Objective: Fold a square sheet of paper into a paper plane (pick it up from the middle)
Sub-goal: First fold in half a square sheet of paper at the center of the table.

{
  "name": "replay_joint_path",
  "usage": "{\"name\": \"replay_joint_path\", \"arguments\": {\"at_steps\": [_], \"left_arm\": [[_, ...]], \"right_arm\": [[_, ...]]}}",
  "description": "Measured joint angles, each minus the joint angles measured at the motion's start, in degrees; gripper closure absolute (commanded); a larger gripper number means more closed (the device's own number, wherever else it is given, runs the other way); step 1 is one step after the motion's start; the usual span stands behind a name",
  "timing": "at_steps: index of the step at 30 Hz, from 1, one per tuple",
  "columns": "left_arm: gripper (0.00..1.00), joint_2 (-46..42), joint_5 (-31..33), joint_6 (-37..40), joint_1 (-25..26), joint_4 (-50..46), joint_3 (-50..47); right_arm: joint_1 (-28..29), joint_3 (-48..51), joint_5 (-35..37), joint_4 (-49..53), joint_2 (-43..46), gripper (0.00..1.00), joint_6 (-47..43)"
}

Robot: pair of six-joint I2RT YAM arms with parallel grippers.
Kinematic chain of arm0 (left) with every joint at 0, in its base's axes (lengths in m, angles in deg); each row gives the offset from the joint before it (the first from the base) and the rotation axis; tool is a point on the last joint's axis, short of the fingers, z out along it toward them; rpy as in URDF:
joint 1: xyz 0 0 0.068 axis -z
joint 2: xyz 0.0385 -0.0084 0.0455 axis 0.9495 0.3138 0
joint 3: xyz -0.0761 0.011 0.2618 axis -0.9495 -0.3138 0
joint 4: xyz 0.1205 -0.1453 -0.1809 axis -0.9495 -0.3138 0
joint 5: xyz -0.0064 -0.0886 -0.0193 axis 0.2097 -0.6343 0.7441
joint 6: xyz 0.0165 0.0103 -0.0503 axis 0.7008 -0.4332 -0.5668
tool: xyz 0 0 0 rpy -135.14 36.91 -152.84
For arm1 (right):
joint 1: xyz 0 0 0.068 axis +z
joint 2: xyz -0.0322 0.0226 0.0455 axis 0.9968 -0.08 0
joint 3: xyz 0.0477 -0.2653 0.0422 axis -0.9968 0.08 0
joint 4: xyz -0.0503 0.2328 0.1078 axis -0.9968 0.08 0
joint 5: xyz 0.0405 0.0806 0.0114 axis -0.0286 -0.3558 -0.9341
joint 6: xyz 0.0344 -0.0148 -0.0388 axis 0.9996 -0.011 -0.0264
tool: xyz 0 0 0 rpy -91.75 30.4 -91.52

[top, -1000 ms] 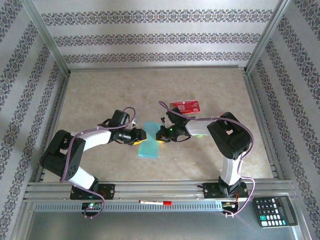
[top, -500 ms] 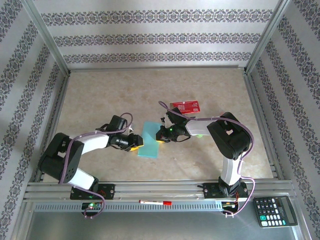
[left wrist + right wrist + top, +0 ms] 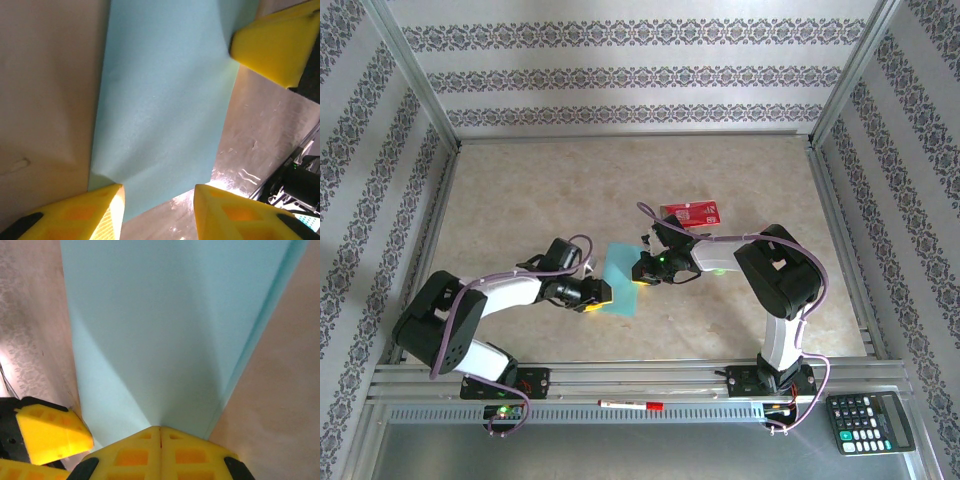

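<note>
You have a plain light-blue sheet of paper (image 3: 618, 282), no print on it. The gripper fingers (image 3: 135, 455) are yellow. The packet (image 3: 692, 212) is red. Your table (image 3: 520, 190) is beige and marbled. The walls (image 3: 620, 75) are white with dark floral stripes. The arms (image 3: 510, 292) are black and white, with purple cables (image 3: 582, 222). The calculator (image 3: 869, 422) is black.

Finding: I can read no text, brand or number anywhere. Right of centre in the top view, the red packet (image 3: 691, 212) carries pale print on its face, possibly a label, but it is too small for me to make out. At the lower right corner, the calculator (image 3: 869, 421) shows rows of keys and a display, and their characters are not legible. Close up in my wrist views, the square sheet of paper (image 3: 160, 100) presents a plain light-blue surface.
</note>
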Motion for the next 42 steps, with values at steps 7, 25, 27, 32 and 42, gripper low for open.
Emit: {"name": "replay_joint_path", "arguments": {"at_steps": [7, 25, 27, 32, 42], "left_arm": [[0.58, -7.04, 0.85, 1.44, -2.67, -4.31, -0.50], [0.96, 1.81, -0.76, 0.52, -2.56, 1.46, 4.13], [1.00, 2.01, -0.35, 1.07, -2.58, 1.55, 4.33], [1.00, 3.74, -0.02, 1.49, -2.69, 1.53, 4.52], [1.00, 5.84, 0.15, 3.06, -3.39, 1.51, 4.52]], "right_arm": [[0.02, 0.00, 0.17, 0.07, 0.09, 1.00, -0.17], [0.02, 0.00, 0.26, 0.15, 0.17, 1.00, -0.17], [0.04, 0.02, 0.39, 0.15, 0.22, 1.00, -0.17], [0.04, 0.02, 0.39, 0.13, 0.22, 1.00, -0.17], [0.04, 0.02, 0.39, 0.13, 0.22, 1.00, -0.17]]}}
